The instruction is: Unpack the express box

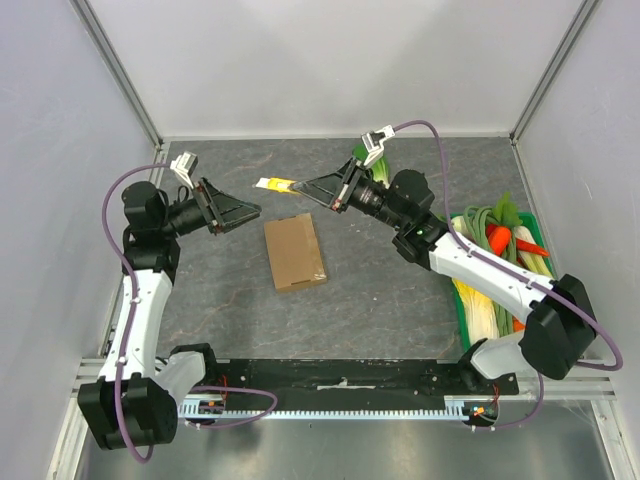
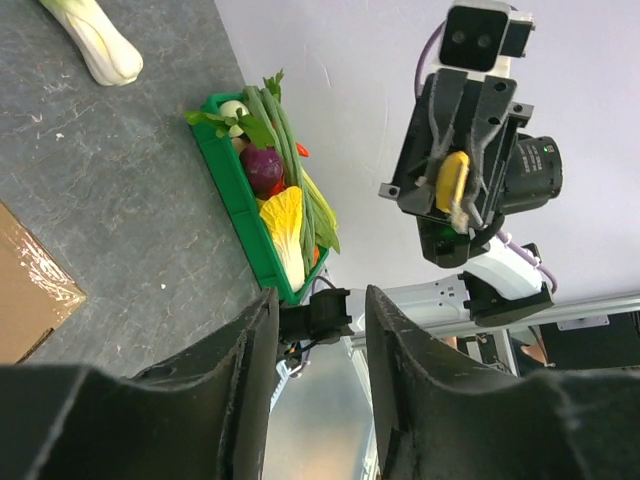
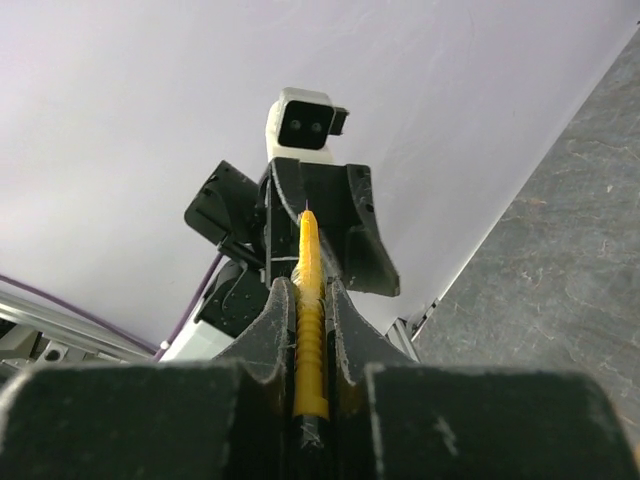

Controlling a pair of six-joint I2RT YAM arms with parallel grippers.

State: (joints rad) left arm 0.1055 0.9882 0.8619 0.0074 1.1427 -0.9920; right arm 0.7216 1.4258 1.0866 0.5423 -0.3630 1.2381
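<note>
Cardboard is what catches my eye from where I stand: the express box [image 1: 294, 252] lies flat and closed on the dark grey table [image 1: 400, 290]. It sits about midway between the two arms and a little nearer their bases than either gripper. Clear tape shines on its top (the left wrist view catches one corner of it).

The right gripper [image 1: 302, 186] hangs above the table beyond the box's far end. Its jaws are clamped tight on a slender yellow tool [image 1: 274, 184] with a ribbed grip, and the tool's tip juts out past the fingers toward the left arm.

The left gripper [image 1: 252, 210] faces it from the other side, off the box's far left corner and raised from the table. Its jaws stand well apart with nothing between them.

A green crate [image 2: 238, 205] full of vegetables sits at the table's right edge, well apart from the box. A bok choy [image 2: 100, 48] lies on the table by itself; how near the box it is, I cannot tell.
</note>
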